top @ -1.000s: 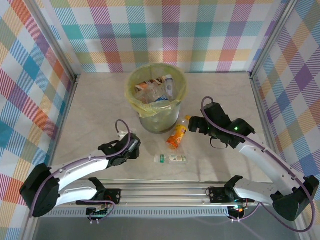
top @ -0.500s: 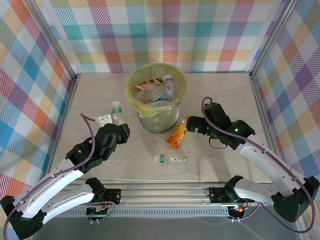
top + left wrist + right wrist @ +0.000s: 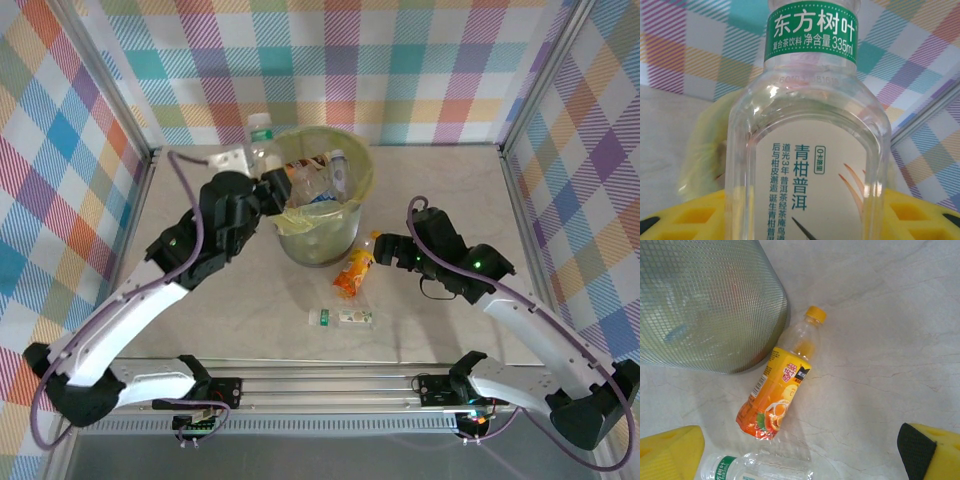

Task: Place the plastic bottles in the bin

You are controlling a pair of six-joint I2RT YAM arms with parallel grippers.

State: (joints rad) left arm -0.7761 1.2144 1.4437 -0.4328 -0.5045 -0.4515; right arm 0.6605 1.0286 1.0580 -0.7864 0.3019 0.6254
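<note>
Reading the clear tea bottle [image 3: 807, 150]: green neck band "东方树叶 复合茶饮料 净含量335ml", body label "青柑普洱". L gripper [image 3: 266, 180] clamps it, raised at left rim of bin [image 3: 365, 172]. R gripper [image 3: 388, 250] jaws spread wide, empty, near orange bottle [image 3: 777, 400] lying just beside bin.

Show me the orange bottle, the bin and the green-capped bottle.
orange bottle [image 3: 774, 399]: right wrist view, its label.
bin [image 3: 322, 240]: top external view, its front wall.
green-capped bottle [image 3: 805, 100]: left wrist view, its clear shoulder.
</note>
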